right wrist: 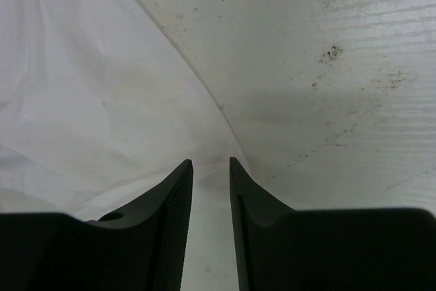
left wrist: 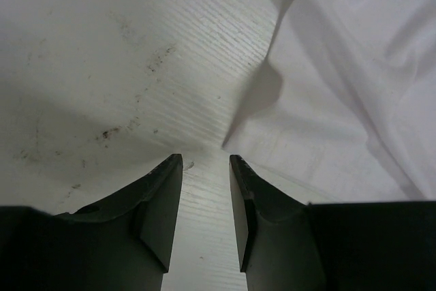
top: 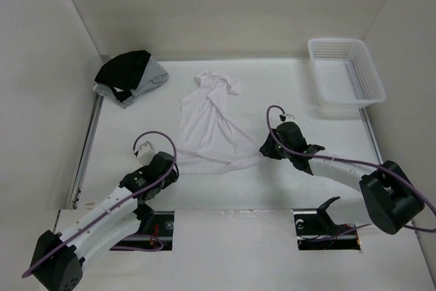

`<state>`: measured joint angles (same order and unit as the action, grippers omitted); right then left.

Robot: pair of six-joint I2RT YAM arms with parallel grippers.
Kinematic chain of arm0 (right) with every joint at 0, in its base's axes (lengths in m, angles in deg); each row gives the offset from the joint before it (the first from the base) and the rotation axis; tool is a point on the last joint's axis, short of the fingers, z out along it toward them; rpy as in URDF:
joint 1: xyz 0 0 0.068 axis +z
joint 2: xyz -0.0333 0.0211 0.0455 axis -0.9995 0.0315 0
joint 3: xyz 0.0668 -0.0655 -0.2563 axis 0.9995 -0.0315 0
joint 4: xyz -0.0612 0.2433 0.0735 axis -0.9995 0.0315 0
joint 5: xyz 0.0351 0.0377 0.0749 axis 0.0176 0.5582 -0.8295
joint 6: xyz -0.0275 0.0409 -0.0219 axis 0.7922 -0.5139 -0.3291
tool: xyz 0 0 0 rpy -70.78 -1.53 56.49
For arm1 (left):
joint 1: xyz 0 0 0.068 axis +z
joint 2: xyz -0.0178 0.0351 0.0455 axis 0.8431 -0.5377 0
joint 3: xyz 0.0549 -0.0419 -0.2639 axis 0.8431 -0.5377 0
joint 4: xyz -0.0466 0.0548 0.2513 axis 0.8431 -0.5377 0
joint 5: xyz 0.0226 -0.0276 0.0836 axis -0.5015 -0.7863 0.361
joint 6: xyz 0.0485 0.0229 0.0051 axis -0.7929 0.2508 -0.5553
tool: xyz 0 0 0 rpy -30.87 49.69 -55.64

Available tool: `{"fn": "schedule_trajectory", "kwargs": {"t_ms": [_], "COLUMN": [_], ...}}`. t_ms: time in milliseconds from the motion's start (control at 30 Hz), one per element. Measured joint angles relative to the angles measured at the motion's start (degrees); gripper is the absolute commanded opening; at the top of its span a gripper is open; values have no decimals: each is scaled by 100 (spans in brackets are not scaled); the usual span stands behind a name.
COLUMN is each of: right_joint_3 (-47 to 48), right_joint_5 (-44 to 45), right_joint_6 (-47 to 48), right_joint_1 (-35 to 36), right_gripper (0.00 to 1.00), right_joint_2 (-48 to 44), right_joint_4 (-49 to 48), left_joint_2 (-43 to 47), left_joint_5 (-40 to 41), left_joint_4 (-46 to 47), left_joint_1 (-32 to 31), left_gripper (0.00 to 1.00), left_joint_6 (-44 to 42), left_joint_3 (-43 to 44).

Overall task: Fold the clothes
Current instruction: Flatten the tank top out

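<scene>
The clothes, a white T-shirt [top: 211, 124], lie crumpled mid-table, with the collar end bunched at the far side and the near hem spread wide. My left gripper [top: 170, 166] sits at the hem's left corner. In the left wrist view it [left wrist: 206, 161] is open over bare table, and the shirt's corner [left wrist: 354, 86] lies just ahead and to the right. My right gripper [top: 266, 148] is at the hem's right end. In the right wrist view it [right wrist: 211, 163] is open, with the shirt's edge [right wrist: 88, 100] running down to its tips and nothing pinched.
A black and grey garment bundle [top: 131, 76] lies at the far left corner. A white plastic basket [top: 346, 73] stands at the far right. White walls enclose the table on three sides.
</scene>
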<state>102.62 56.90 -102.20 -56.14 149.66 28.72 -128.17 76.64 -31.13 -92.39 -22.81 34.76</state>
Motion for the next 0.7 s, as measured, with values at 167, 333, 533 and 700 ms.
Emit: {"fn": "schedule_trajectory", "kwargs": {"t_ms": [167,333,533,700], "right_joint_3": [120,138,122,-214], "right_joint_5": [42,103,125,459], "right_joint_6": [63,120,72,-345], "right_joint_1": [61,234,535,1261], "right_gripper": [36,25,8,7], "right_joint_2": [264,319,343,-387], "right_joint_4": [13,37,208,682], "left_joint_2": [-245,-376,-411,-313], "left_joint_5": [15,22,20,33], "left_joint_4": [33,175,341,409], "left_joint_1": [-125,-201,-232,-214], "left_gripper": [33,34,33,33], "left_joint_6": [133,149,142,70], "left_joint_3": [0,0,0,0]}}
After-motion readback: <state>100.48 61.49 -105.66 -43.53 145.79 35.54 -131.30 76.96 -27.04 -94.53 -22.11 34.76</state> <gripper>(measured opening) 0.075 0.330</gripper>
